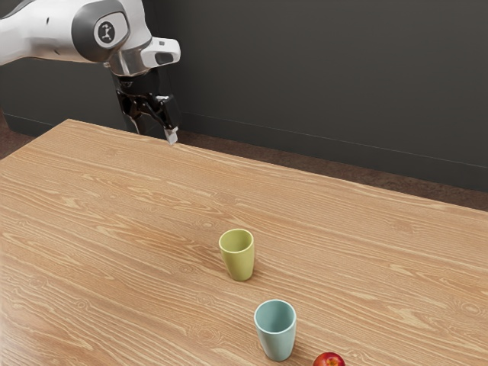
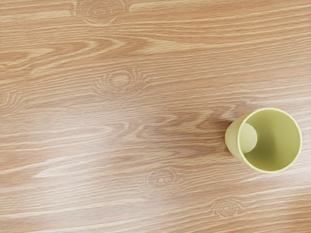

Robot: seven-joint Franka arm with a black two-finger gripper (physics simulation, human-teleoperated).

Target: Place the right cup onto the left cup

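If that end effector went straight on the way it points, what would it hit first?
Probably the table: the end effector points down, and the green cup sits off to one side. Depth is hard to judge.

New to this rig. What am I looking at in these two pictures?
A simulated robot arm with a two-finger gripper, at a wooden table. The exterior view is from a camera at the arm's side; the arm enters at its upper left. The wrist view is from a camera on the arm's hand, looking down at the table. Two upright cups stand apart: a yellow-green cup and a pale blue cup. A red apple lies beside the blue one. Nothing is held.
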